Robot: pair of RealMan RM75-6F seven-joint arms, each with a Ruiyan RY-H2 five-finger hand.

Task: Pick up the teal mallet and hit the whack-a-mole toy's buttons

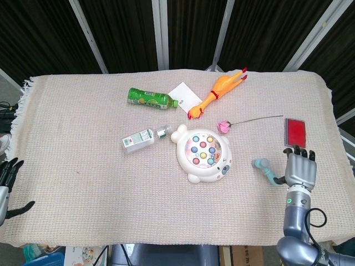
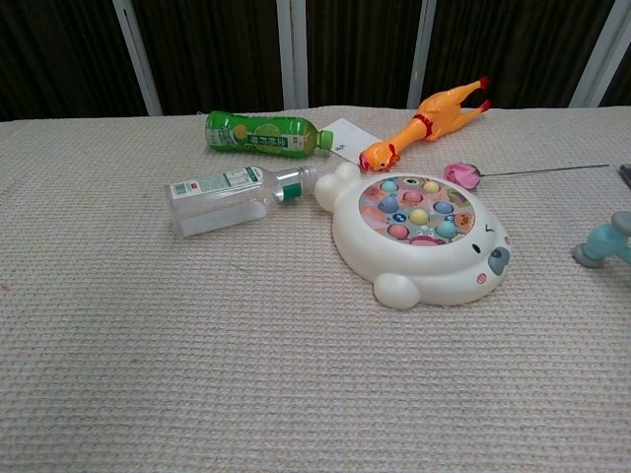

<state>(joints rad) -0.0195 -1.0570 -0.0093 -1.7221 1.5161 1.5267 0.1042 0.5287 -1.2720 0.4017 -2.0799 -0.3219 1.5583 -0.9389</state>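
The whack-a-mole toy [image 1: 203,153], a white bear-shaped disc with coloured buttons, lies near the middle of the cloth-covered table [image 1: 72,166]. The teal mallet [image 1: 267,169] lies flat at about four o'clock from the toy, apart from it; its head points toward the toy. The right hand [image 1: 300,170] rests over the mallet's handle end, fingers straight and side by side; it does not grip the handle. The left hand [image 1: 8,183] sits off the table's nine o'clock edge, fingers apart, holding nothing.

At eleven o'clock from the toy lies a green bottle [image 1: 151,98], and a clear bottle [image 1: 143,139] lies at nine o'clock. A rubber chicken [image 1: 217,92] lies at twelve o'clock beside a white card [image 1: 185,96]. A pink flower [image 1: 224,126] sits just beyond the toy's upper rim. A red card [image 1: 295,132] lies at two o'clock.
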